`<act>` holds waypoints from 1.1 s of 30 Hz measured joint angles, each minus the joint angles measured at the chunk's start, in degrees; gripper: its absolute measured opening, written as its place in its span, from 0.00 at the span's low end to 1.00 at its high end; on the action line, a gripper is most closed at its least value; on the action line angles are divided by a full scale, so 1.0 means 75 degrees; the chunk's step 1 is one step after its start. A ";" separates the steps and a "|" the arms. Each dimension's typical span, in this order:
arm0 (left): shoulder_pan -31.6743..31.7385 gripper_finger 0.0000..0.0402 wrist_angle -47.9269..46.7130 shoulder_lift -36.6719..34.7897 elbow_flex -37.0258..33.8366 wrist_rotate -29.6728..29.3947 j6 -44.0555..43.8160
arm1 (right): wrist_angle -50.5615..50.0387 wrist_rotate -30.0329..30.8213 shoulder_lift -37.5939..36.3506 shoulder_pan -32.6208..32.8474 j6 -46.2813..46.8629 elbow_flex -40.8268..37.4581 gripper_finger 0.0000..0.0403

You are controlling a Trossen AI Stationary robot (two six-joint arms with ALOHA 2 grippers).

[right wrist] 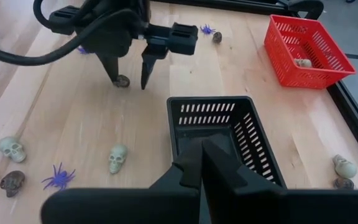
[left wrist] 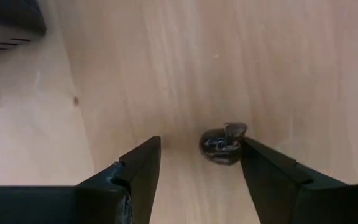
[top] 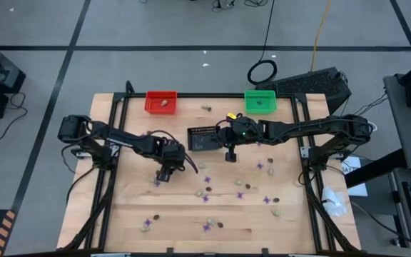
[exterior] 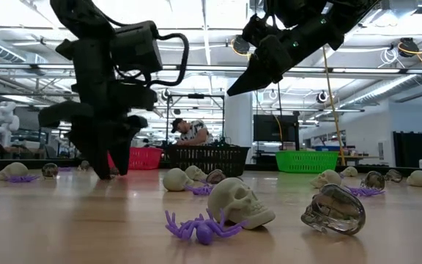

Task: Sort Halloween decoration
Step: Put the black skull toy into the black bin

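Small purple spiders, beige skulls and dark skulls lie scattered on the wooden table. My left gripper points down at the table's left middle, open. One dark skull rests on the wood between its fingers, close against one of them. That skull also shows by the fingertip in the right wrist view. My right gripper is shut and holds nothing. It hangs in the air over the right end of the black basket. My left gripper stands with a finger on either side of the dark skull, which rests on the table. The skull's edge lies right at one finger; I cannot tell whether they touch.
A red basket with a beige skull inside and a green basket stand at the table's far edge. The black basket sits mid-table between the arms. Most trinkets lie on the table's near half.
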 joint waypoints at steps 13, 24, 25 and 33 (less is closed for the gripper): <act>0.0019 0.30 0.0119 0.0284 0.0018 0.0254 -0.0001 | -0.0003 0.0001 0.0000 -0.0003 -0.0058 0.0000 0.00; 0.0049 0.14 0.0115 0.0305 0.0069 0.0251 -0.0007 | -0.0005 0.0001 0.0000 -0.0006 -0.0058 0.0000 0.00; 0.0066 0.14 0.0096 0.0313 0.0096 0.0259 -0.0010 | -0.0005 0.0001 0.0000 -0.0005 -0.0058 0.0000 0.00; 0.0373 0.14 -0.0167 0.0357 0.0462 0.0475 0.0035 | -0.0003 0.0001 0.0000 -0.0003 -0.0058 0.0000 0.00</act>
